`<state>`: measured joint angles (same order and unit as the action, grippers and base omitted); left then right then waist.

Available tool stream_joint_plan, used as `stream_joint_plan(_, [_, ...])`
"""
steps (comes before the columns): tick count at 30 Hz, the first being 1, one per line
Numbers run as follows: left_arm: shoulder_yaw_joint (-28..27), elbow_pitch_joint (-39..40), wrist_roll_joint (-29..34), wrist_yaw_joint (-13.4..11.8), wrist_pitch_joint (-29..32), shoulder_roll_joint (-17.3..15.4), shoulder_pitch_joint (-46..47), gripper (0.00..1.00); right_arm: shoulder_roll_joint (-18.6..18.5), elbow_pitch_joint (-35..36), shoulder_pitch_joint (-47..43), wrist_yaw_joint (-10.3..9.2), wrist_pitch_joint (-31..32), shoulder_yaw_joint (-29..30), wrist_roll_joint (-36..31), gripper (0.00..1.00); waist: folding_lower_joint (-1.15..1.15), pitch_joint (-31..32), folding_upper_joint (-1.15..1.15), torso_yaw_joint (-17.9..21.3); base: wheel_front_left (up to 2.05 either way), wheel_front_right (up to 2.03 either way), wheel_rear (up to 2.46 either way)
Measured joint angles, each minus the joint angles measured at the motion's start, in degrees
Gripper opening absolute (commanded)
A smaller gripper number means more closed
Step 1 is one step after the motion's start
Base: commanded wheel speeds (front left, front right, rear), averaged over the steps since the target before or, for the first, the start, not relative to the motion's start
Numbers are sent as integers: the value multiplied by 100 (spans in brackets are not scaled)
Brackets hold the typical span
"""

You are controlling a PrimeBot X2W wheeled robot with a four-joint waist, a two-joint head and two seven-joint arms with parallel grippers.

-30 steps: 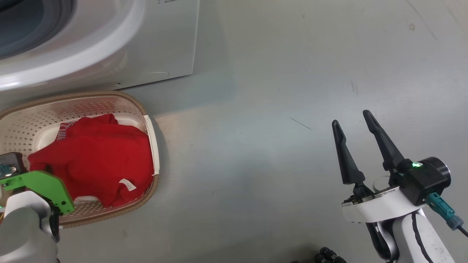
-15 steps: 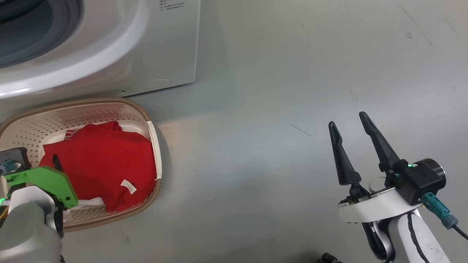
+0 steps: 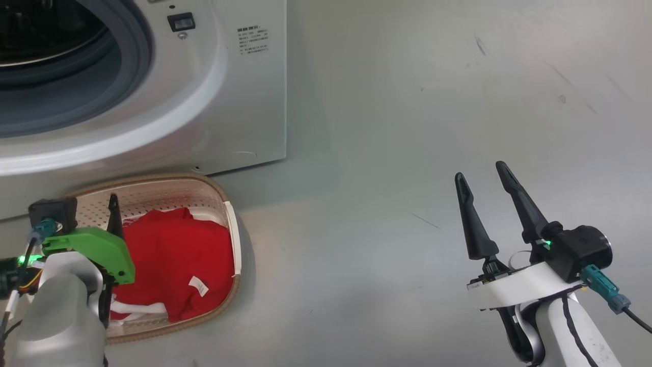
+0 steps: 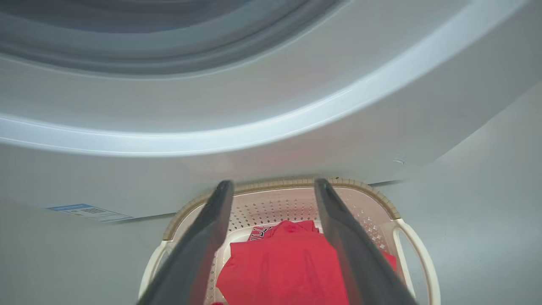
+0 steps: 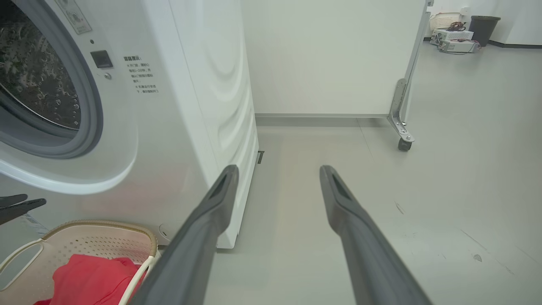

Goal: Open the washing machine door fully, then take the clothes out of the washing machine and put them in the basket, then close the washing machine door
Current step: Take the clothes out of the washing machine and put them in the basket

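Observation:
The washing machine stands at the upper left with its drum mouth uncovered; the washing machine door is out of view. Right in front of it on the floor sits the basket, and the red clothes lie bundled inside, white label up. My left gripper hovers open just above the basket with nothing between its fingers. One of its fingers shows beside a green mount. My right gripper is open and empty over bare floor, far to the right of the basket.
A blue sticker marks the machine's lower front. Beyond the machine stands a white panel on a caster, with bins in the far corner. Grey floor spreads out to the right of the basket.
My left gripper has opened and lifted off the clothes, which stay in the basket. The head camera has tilted up, bringing more of the machine into view. The right arm has hardly moved.

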<state>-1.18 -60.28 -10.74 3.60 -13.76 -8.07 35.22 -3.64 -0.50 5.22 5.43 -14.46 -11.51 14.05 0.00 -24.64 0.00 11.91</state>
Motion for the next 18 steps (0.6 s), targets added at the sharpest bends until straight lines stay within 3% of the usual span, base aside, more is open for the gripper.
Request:
stream_joint_plan(13, [292,598,33,234,-52,378,-404,100,2,-246,-169,1,0,159,49,100,0,848,0,-203,0,0,0])
stream_joint_plan(18, [296,1193,30,275,-51,421,-681,100,2,-330,-267,2,0,186,49,100,0,1167,0,-336,0,0,0])
